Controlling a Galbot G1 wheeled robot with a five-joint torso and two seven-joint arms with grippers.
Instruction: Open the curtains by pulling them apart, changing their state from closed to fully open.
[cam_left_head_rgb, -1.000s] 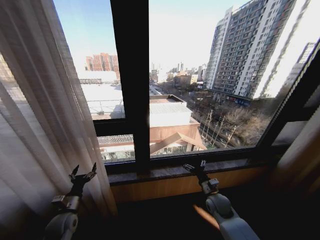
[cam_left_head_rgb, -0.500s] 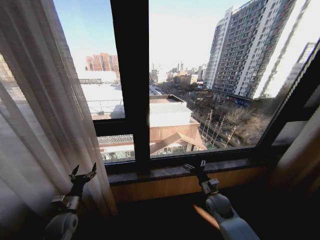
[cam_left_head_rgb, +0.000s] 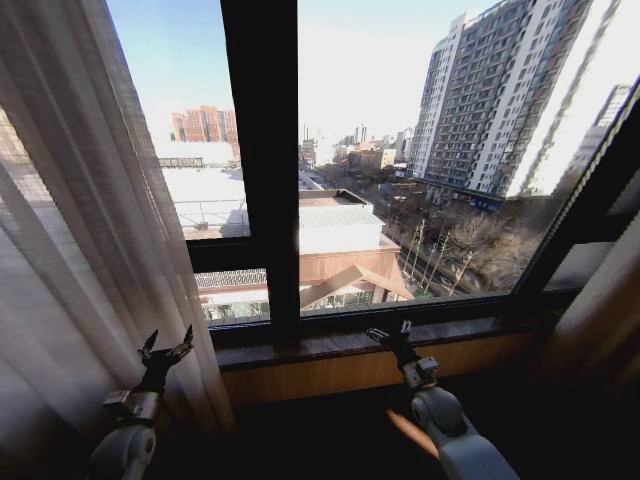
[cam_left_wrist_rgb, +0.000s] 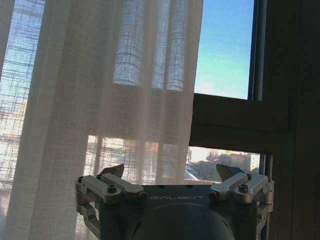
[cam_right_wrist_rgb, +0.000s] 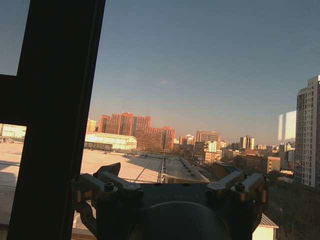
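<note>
At the window, nothing has moved for 1 second: my left gripper (cam_left_head_rgb: 167, 347) hangs wide open beside the gathered sheer curtain (cam_left_head_rgb: 80, 230), my right gripper (cam_left_head_rgb: 389, 333) open at the sill (cam_left_head_rgb: 330, 345); the curtains look parted.

The curtains (cam_left_head_rgb: 70, 220) are cut off by the head view's left and top edges. The window frame (cam_left_head_rgb: 262, 160) hides part of the city behind it.

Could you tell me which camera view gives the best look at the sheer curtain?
The left wrist view: the curtain hangs straight ahead of the open left gripper, weave and pleats plain. The head view shows it bunched at the window's left side, seen at a slant. The right wrist view faces the window frame and the city.
</note>
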